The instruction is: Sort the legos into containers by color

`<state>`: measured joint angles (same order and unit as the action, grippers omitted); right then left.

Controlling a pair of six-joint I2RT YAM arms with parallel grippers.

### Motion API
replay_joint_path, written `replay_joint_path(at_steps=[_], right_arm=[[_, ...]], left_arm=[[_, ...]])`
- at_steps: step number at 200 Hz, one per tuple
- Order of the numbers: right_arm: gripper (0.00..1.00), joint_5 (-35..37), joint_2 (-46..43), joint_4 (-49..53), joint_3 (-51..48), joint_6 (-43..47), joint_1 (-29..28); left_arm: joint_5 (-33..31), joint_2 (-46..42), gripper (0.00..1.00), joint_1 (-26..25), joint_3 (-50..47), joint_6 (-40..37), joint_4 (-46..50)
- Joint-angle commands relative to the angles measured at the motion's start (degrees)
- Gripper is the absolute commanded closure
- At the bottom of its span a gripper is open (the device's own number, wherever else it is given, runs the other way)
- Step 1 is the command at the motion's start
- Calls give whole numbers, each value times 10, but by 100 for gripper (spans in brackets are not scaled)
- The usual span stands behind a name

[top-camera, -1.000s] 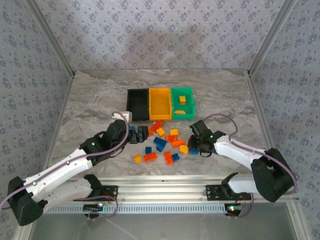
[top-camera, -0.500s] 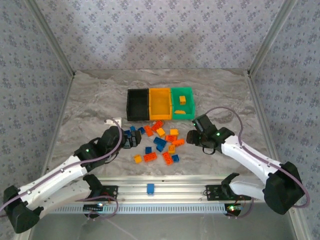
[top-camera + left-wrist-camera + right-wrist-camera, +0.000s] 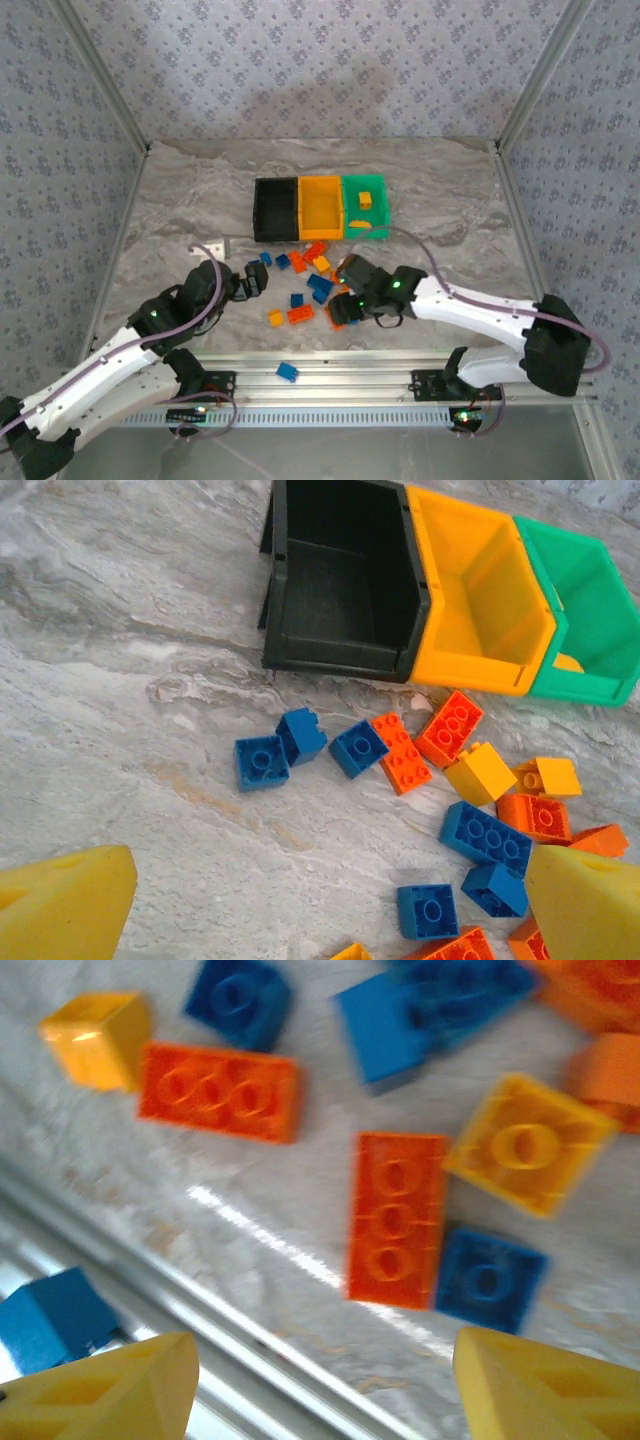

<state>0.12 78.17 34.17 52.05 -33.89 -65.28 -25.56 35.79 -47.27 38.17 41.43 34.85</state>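
Overhead, three containers (image 3: 321,181) stand in one row. Legos (image 3: 318,287) lie scattered before them, with one blue brick (image 3: 287,372) on the rail (image 3: 390,376).

Left wrist: left gripper (image 3: 320,910) gapes wide, empty; six blue legos counted.

Right wrist: right gripper (image 3: 330,1390) is parted, empty; two yellow legos counted.

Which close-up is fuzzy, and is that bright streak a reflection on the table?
Right wrist view: blurred throughout, the small studded plastic bricks soft-edged, and a white glare streak on the grey marble tabletop. Left wrist view: sharp, studs plainly readable. Top external view: even light, faint shadows.
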Motion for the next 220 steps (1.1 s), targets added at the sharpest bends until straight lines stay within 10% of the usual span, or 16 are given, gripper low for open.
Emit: replay_joint_path(at_steps=[1, 81, 220], right_arm=[[29, 11, 38, -13, 39, 33, -49], [27, 25, 262, -25, 182, 93, -187], [16, -9, 320, -8, 232, 124, -220]], left_arm=[[-28, -14, 0, 5, 45, -13, 52], [-18, -54, 1, 13, 86, -25, 141], [-11, -95, 0, 15, 68, -16, 137]])
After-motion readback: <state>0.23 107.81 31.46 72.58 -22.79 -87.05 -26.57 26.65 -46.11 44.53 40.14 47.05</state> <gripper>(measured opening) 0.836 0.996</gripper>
